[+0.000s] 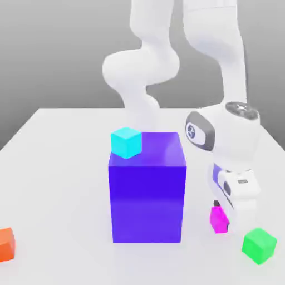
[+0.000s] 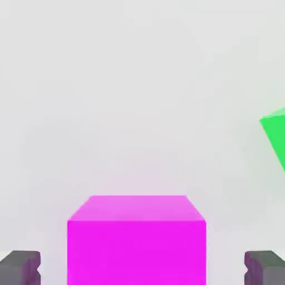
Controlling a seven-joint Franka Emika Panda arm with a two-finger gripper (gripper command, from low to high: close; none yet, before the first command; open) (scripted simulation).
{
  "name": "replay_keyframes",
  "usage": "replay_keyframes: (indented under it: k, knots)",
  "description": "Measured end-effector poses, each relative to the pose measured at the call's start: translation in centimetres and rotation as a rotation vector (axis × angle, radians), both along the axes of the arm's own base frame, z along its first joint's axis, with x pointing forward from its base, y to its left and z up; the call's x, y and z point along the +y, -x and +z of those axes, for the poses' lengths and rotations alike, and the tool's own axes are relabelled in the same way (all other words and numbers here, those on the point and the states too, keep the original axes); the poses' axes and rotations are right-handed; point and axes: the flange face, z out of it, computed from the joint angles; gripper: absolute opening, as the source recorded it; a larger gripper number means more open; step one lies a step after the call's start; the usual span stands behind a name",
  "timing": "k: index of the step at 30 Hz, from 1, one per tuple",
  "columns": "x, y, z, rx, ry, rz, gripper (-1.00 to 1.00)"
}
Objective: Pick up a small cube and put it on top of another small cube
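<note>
At the exterior view's left, close to the near-left corner of the white tabletop [image 1: 55, 167], an orange cube [image 1: 6, 244] sits by itself, well apart from everything I am working on. Next comes the big purple-blue block [image 1: 147, 188], standing in the middle of the tabletop, with a cyan cube [image 1: 127, 142] resting on its top face at the left edge. That block rises like a wall just beside the magenta cube on the exterior view's left, and my arm comes down on the other side of it.

My gripper [image 1: 220, 216] points down at the tabletop, right of the block and toward the near edge, with the small magenta cube [image 1: 218, 219] low between my fingers. In the hand view the magenta cube [image 2: 136, 239] sits on the table between my two dark fingertips [image 2: 22, 267], and a clear gap of bare table shows on each side of it, so my fingers stand partly open around it and are not pressing its faces; I have hold of nothing.

Farthest to the exterior view's right, near the near-right corner, the small green cube [image 1: 259, 245] rests on the tabletop, close to the magenta one but apart from it, with nothing on top.
</note>
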Motion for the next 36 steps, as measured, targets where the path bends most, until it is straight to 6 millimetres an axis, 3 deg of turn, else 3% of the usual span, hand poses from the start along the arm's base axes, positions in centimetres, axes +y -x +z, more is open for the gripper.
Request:
replay_keyframes:
  k: [5, 12, 22, 24, 27, 28, 34, 36]
  knots:
    - [0.0, 0.0, -0.1, 0.001, 0.001, 0.0, -1.0]
    - [0.2, -0.3, 5.7, 0.002, 0.001, 0.013, -1.0]
    - [5.3, -7.6, 10.5, 0.005, 0.001, 0.352, -1.0]
    - [6.1, -8.4, 10.0, 0.002, 0.0, 0.395, -1.0]
    - [6.3, -8.7, 6.6, 0.002, 0.0, 0.407, -1.0]
    - [6.2, -8.7, 5.5, 0.002, 0.0, 0.407, 1.0]
    - [6.2, -8.6, 4.9, 0.002, 0.0, 0.407, 1.0]
    - [6.3, -8.7, 6.3, 0.0, -0.001, 0.409, 1.0]
